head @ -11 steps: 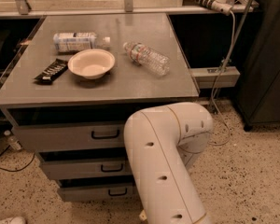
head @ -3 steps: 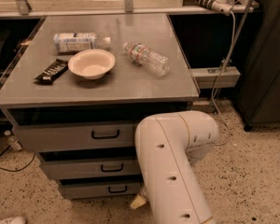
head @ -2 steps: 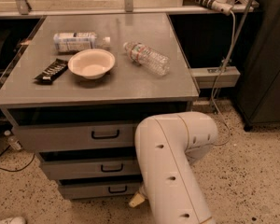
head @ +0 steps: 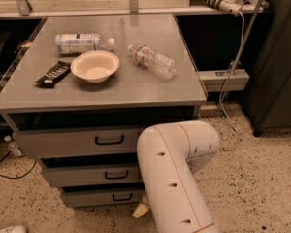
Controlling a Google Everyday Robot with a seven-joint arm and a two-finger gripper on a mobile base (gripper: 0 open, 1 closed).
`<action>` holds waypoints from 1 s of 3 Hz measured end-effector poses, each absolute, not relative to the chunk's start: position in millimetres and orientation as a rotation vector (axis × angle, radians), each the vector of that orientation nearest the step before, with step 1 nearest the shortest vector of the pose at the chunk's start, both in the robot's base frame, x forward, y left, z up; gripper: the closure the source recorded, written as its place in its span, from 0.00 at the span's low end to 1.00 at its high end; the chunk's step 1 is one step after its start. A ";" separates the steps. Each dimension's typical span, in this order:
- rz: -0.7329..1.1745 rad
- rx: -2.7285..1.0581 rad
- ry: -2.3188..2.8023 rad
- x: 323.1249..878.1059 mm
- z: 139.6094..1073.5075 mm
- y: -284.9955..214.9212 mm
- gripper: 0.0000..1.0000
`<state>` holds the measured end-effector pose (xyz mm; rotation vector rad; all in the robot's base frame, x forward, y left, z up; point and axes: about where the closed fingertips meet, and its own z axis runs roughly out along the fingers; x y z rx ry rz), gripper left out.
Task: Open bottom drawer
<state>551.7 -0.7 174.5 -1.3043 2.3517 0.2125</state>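
Up on the grey tabletop (head: 174, 89), well apart from the work: a black snack bar (head: 53, 74) at the left, a labelled bottle (head: 82, 42) lying behind it, a cream bowl (head: 94, 66), then a clear bottle (head: 153, 60) on its side. None of it in the way.

Below, three grey drawers, each apparently pushed in. Lowest of them, near the floor, the bottom drawer (head: 94, 198), with its small black handle (head: 122, 196) about mid-front.

Just right of that handle and a little lower, the gripper (head: 139, 210): only a cream tip showing from behind the white arm (head: 177, 178). Spread or closed, cannot tell.

Likely lining up on the handle. Best to shift left and slightly up, take the loop squarely, then pull straight toward the near side, level, keeping clear of the middle handle (head: 116, 174) above.
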 end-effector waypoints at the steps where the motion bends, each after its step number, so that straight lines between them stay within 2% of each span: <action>1: 0.220 -1.324 2.365 547.5 165.8 1.9 0.00; 3: 0.226 -1.338 2.396 534.6 166.3 -3.1 0.00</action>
